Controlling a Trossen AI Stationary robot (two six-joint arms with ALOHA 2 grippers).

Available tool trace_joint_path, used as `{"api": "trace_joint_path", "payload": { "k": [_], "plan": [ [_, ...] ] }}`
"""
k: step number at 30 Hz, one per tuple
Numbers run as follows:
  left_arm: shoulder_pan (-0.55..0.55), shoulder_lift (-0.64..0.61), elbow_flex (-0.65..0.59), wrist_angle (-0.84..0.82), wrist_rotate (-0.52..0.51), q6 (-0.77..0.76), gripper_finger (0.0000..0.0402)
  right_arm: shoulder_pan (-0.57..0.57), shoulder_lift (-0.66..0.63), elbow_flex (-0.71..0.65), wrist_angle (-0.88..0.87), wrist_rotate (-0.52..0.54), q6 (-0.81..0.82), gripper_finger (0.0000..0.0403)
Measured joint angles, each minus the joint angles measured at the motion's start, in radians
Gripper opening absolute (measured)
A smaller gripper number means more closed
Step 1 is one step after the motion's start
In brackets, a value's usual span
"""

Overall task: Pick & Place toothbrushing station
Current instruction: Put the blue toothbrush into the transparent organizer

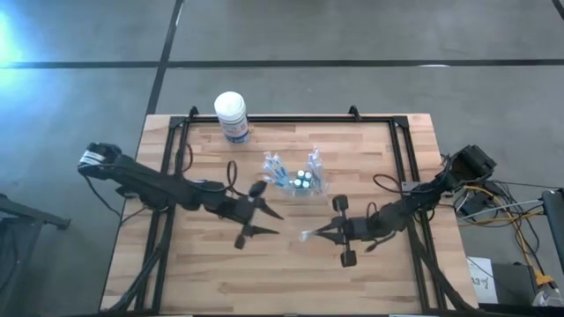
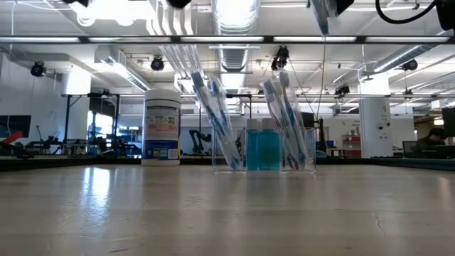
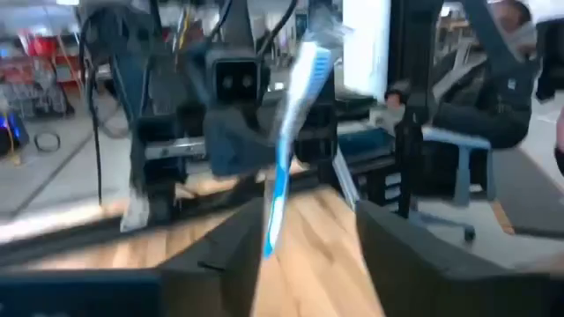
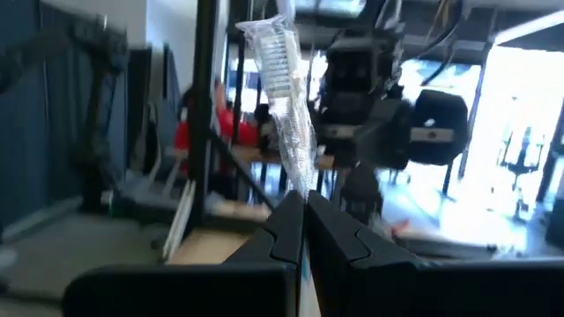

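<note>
Toothbrushing station [image 2: 264, 149]: small clear plastic holder, standing upright on the table [image 1: 291, 273] toward its far middle; holds wrapped blue-and-white toothbrushes leaning outward and a blue-filled piece at its centre. Judged light, stiff, smooth-walled and likely slippery; thin walls may flex or tip if pushed high up. Best hold looks to be low on an outer wall, clear of the leaning brushes. White-lidded canister [image 1: 232, 115]: far left of the station, well apart, no obstruction. Left gripper [image 1: 262, 211]: just near-left of the station, fingers spread apart, nothing clamped; a blue toothbrush [image 3: 286, 145] shows ahead of them. Right gripper [image 1: 319, 234]: near-right of the station, fingers closed on a wrapped toothbrush [image 4: 288, 106]. Both arms crowd the station's near side.
</note>
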Motion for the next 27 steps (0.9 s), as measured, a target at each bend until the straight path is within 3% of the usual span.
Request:
{"api": "trace_joint_path", "payload": {
  "k": [5,9,17,27],
  "plan": [
    [-0.002,0.108,0.120,-0.015,0.000,0.055,0.0245,0.001,0.000,0.000,0.032,0.036,-0.013,0.0008],
    [0.000,0.174,0.197,-0.005,-0.024,0.084,0.0270,0.002,0.000,0.000,0.035,0.046,-0.013,0.0008],
    [0.003,0.266,0.304,-0.003,-0.057,0.080,0.0273,0.003,0.001,-0.003,0.040,0.051,-0.032,0.0008],
    [0.003,0.283,0.320,-0.005,-0.153,0.060,0.0266,0.002,0.001,-0.005,0.064,0.052,-0.057,0.0008]
  ]
}}
